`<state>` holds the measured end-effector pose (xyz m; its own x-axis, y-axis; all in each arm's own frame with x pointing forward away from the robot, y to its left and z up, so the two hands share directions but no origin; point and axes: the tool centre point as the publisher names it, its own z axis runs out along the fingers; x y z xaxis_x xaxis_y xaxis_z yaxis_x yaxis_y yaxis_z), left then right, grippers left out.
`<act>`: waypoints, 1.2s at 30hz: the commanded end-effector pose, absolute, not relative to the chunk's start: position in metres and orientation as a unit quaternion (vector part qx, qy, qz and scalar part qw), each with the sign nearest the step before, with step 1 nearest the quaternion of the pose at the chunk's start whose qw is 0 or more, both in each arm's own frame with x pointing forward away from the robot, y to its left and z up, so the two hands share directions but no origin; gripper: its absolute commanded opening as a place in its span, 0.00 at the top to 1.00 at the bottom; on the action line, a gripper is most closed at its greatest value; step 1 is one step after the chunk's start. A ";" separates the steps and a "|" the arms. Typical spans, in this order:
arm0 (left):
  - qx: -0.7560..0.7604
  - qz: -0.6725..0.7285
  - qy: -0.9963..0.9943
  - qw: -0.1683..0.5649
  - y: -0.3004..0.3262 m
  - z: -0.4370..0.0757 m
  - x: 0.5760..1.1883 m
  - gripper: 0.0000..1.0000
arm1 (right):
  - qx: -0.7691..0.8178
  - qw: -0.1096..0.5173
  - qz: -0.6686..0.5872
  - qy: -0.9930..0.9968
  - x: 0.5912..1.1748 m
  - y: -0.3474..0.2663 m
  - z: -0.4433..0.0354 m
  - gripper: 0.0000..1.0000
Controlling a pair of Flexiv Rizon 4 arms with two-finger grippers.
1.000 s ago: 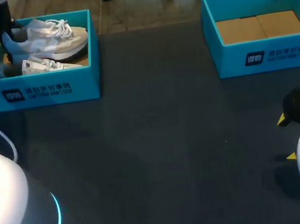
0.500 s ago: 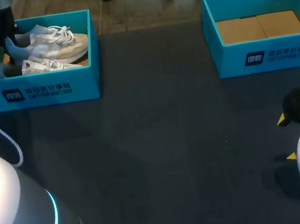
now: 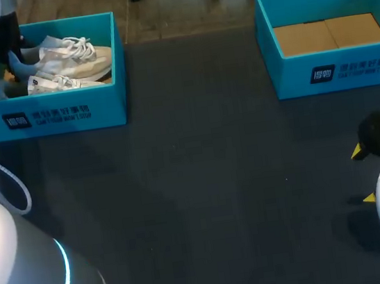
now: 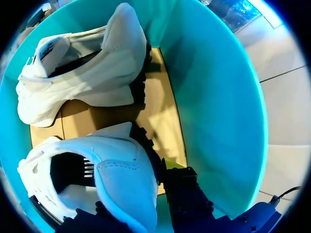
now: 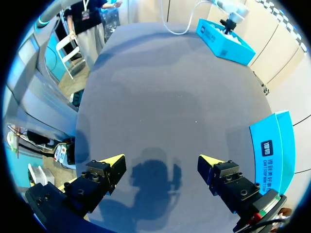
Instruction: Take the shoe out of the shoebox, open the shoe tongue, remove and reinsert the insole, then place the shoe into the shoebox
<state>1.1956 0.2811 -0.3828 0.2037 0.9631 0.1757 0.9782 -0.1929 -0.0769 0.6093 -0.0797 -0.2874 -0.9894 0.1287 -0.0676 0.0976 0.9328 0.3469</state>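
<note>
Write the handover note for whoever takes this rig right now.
Left gripper: shut on the heel of one shoe, inside the left shoebox; a second shoe lies beside it.
Right gripper: open, above the table near the right shoebox, which holds no shoe.
Done: shoe lowered into the box, not yet released.
Left: release the shoe and withdraw the gripper.

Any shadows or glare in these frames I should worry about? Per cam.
Right wrist view: the right gripper throws a dark shadow on the table between its open fingers. Head view: a softer shadow lies beside that gripper, with no glare on the table. Left wrist view: the nearer white shoe is brightly lit, its heel close to washed out.
</note>
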 end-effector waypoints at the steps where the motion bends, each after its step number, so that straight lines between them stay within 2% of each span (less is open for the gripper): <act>1: -0.769 -0.028 -0.634 0.083 0.281 -0.387 1.205 1.00 | 0.058 0.046 0.173 0.982 0.608 -0.079 -0.288 0.00; 2: -0.768 -0.025 -0.635 0.081 0.282 -0.387 1.206 0.93 | 0.058 0.046 0.173 0.982 0.608 -0.079 -0.288 0.00; 3: -0.768 -0.019 -0.636 0.075 0.282 -0.387 1.206 0.75 | 0.058 0.046 0.173 0.982 0.608 -0.079 -0.288 0.00; 6: -0.768 -0.015 -0.636 0.071 0.283 -0.384 1.206 0.51 | 0.058 0.046 0.173 0.982 0.608 -0.079 -0.288 0.00; 7: -0.768 -0.016 -0.636 0.070 0.281 -0.382 1.205 0.20 | 0.058 0.046 0.173 0.982 0.608 -0.079 -0.288 0.00; 8: -0.769 -0.015 -0.635 0.070 0.280 -0.381 1.204 0.08 | 0.058 0.046 0.173 0.982 0.608 -0.079 -0.288 0.00; 10: -0.771 -0.013 -0.633 0.066 0.276 -0.375 1.202 0.00 | 0.058 0.046 0.173 0.982 0.608 -0.079 -0.288 0.00; 24: -0.774 -0.023 -0.632 0.030 0.264 -0.311 1.171 0.00 | 0.058 0.046 0.173 0.982 0.608 -0.079 -0.288 0.00; 36: -0.775 -0.014 -0.632 0.010 0.263 -0.275 1.102 0.00 | 0.058 0.046 0.173 0.982 0.608 -0.079 -0.288 0.00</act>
<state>1.1612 0.2565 -0.2894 0.2049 0.9785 0.0253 0.9749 -0.2017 -0.0945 0.6093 -0.0797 -0.2874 -0.9894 0.1286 -0.0676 0.0976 0.9328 0.3469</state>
